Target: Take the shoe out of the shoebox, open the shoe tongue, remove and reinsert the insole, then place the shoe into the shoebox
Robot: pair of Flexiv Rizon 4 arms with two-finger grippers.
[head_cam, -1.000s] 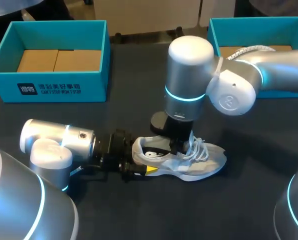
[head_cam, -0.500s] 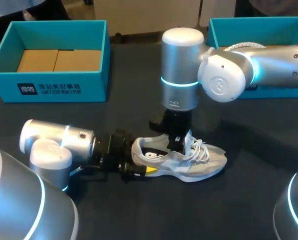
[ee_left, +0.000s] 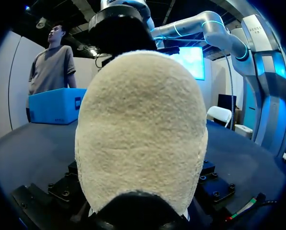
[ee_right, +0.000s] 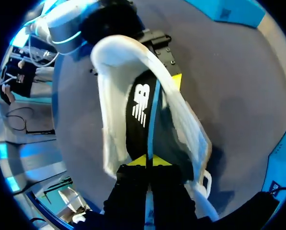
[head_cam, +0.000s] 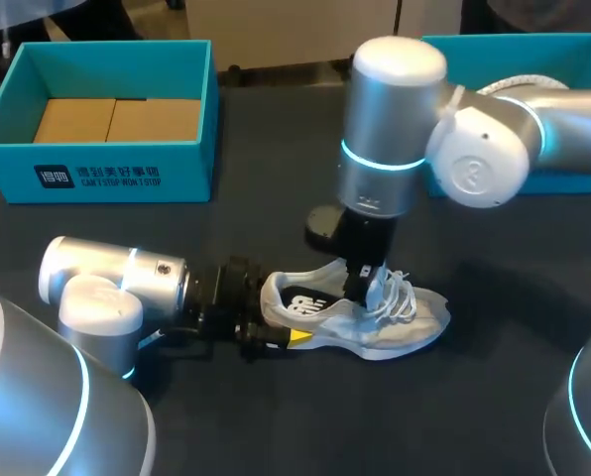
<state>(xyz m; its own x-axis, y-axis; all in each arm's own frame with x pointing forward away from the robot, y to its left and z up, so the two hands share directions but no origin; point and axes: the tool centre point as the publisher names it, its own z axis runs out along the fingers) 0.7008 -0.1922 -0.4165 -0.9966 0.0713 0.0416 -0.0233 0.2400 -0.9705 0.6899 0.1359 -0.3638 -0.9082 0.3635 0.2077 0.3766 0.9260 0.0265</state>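
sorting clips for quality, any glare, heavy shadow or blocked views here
Head view: bright highlights on the right arm, its shadow on the table beside the shoe. Left wrist view: the shoe's heel fills the middle. Right wrist view: right gripper and insole plainly lit.

The shoe (head_cam: pixel 395 327) has a pale mesh cloth upper and a rough, fuzzy heel (ee_left: pixel 140 129), its insole (ee_right: pixel 139 125) smooth matt black, on a matt dark table (head_cam: pixel 276 416) beside the matt teal card shoebox (head_cam: pixel 191 174) and the glossy silver right arm (head_cam: pixel 390 119).

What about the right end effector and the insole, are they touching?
Touching. In the right wrist view, the right end effector pinches the insole edge between both yellow tips.
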